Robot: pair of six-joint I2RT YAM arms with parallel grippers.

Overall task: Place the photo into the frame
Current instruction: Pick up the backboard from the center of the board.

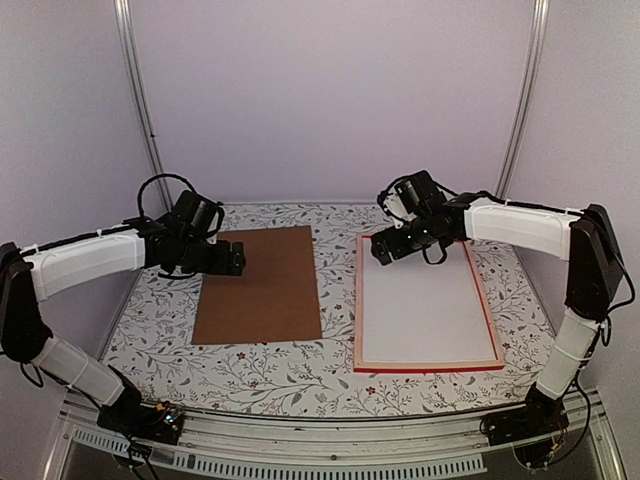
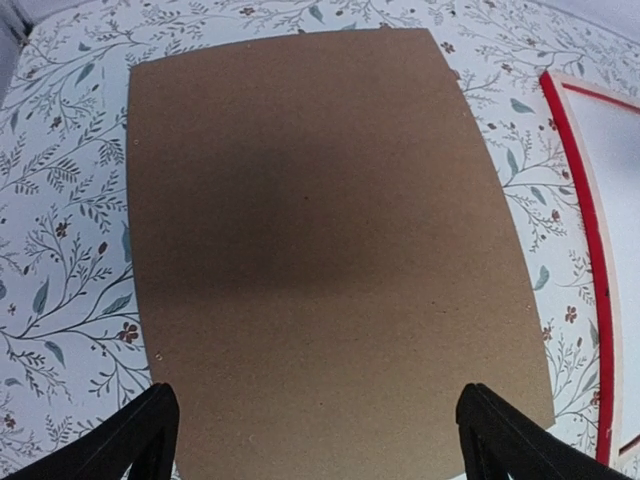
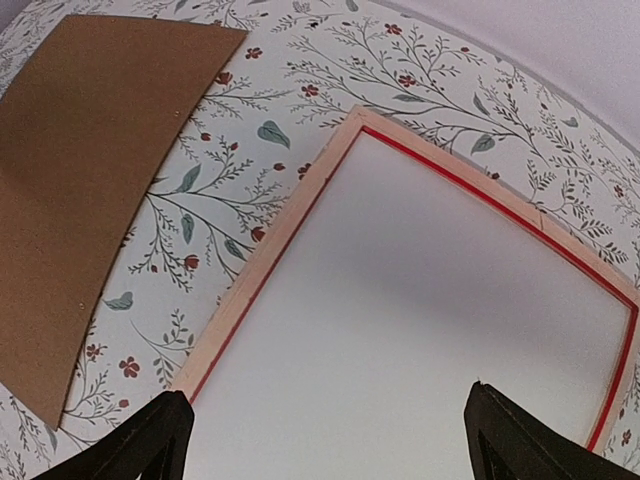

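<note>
Toward three o'clock on the floral tablecloth [image 1: 338, 300] lies the frame [image 1: 430, 366], flat, with pale wood uppermost and red showing along its inner lip and near edge. A plain white sheet [image 1: 425, 300] fills its opening. The photo's red-and-brown print shows in no view, so I cannot tell whether this white face is the photo's blank back or only a mat. Toward nine o'clock the brown backing board [image 1: 260, 285] lies flat, near the frame but apart from it, with a strip of cloth between them. The right gripper [image 1: 381, 250] hovers over the frame's eleven o'clock corner, its fingers [image 3: 150, 440] spread wide and holding nothing. The left gripper [image 1: 236, 262] hangs above the board's nine o'clock edge, likewise spread and empty, both black tips clear of the board in the wrist view. My reading is that the work stands at the point of closing up or loading the frame. If the photo is already seated, the next move calls for the right arm to pinch the thin board by an edge, which is awkward on a flat sheet. It would then carry it across square to the opening.
</note>
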